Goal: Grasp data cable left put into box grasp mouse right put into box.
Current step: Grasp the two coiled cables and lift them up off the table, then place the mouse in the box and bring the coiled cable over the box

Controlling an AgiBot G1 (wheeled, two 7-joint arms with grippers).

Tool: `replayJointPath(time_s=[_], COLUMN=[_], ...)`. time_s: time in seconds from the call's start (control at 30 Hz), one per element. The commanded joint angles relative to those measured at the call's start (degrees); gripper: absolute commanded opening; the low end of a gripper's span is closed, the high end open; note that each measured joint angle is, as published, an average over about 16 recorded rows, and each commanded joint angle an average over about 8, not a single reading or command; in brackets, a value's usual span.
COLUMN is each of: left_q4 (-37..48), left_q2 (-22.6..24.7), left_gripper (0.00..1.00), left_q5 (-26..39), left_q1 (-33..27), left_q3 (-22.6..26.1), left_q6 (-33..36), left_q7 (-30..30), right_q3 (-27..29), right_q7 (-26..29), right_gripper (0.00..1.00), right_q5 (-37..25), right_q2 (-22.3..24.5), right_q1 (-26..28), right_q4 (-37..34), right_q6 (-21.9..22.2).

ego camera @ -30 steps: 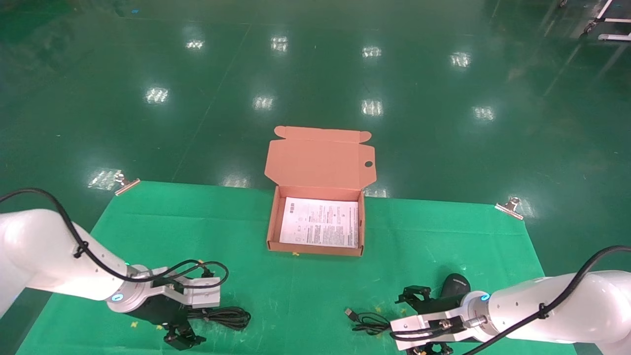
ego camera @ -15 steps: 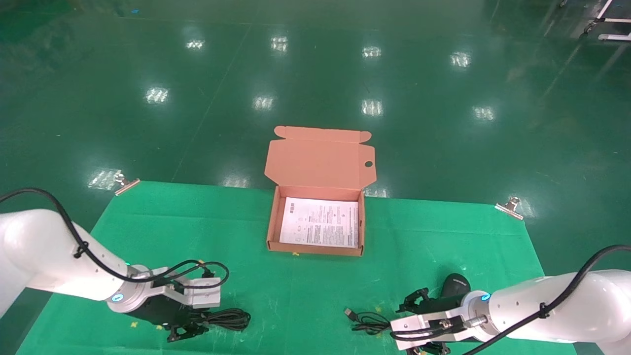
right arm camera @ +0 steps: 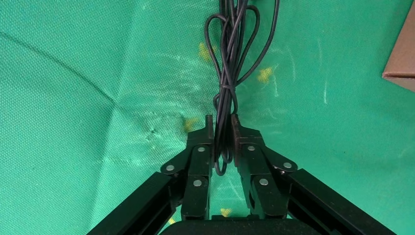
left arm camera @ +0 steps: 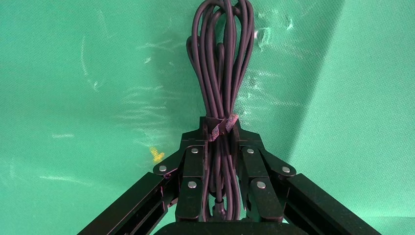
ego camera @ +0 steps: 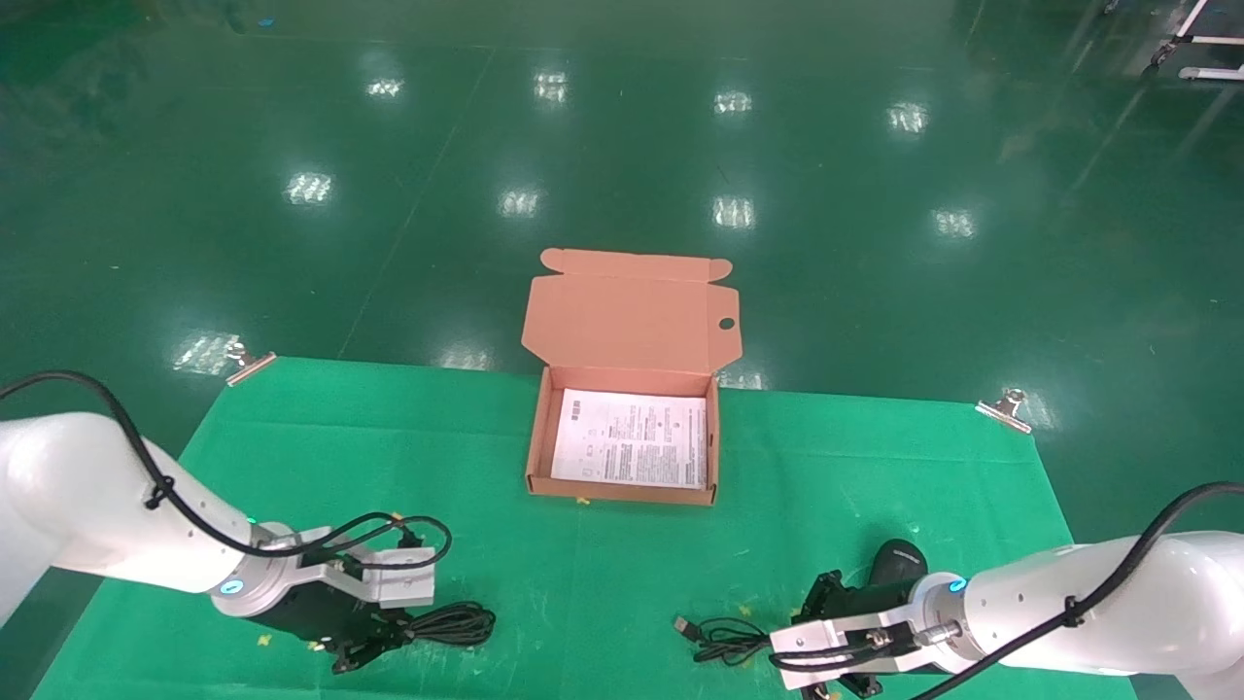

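The data cable (left arm camera: 220, 58), a black looped bundle tied with a strap, lies on the green cloth at the front left (ego camera: 457, 622). My left gripper (left arm camera: 219, 128) is shut on the bundle's near end, low over the cloth (ego camera: 389, 637). The black mouse (ego camera: 899, 562) sits at the front right, just behind my right wrist. Its thin cord (right arm camera: 230, 44) lies bundled to the left of it (ego camera: 719, 642). My right gripper (right arm camera: 222, 122) is shut on that cord's near loop, not on the mouse body. The open cardboard box (ego camera: 530, 457) stands mid-table with its flap lid up.
A printed paper sheet (ego camera: 632, 437) covers the box floor. Metal clips (ego camera: 248, 362) (ego camera: 1006, 408) pin the cloth's far corners. Green cloth lies bare between the box and both grippers. A box corner (right arm camera: 403, 58) shows in the right wrist view.
Both grippers went from open to shut: the left closed on the data cable bundle, the right closed on the mouse's cord. The cord's plug end shifted slightly left.
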Motion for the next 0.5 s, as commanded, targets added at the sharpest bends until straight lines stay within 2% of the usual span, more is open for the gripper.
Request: replayJointPath(time_s=[0.03,0.23,0.5], left_q4=[0.05,-2.0,-14.35], left_q2=[0.01,-1.04,-7.04], left_gripper=[0.0,0.0,0.0], left_q5=[0.0,-0.51,-1.44], left_q1=[0.05,-0.93,-2.94], left_q3=[0.01,-0.41,-2.26], left_q6=[-0.01,0.76,2.1], left_q7=[-0.03,0.46,-1.84], right_q3=[0.0,0.56,5.79], right_q7=[0.0,0.56,5.71], right_gripper=[0.0,0.0,0.0], right_q5=[0.01,0.62,6.25], right_q2=[0.01,0.43,5.14], right_q1=[0.01,0.41,3.83], right_q4=[0.01,0.17,3.23], right_q6=[-0.01,-0.08,-0.79])
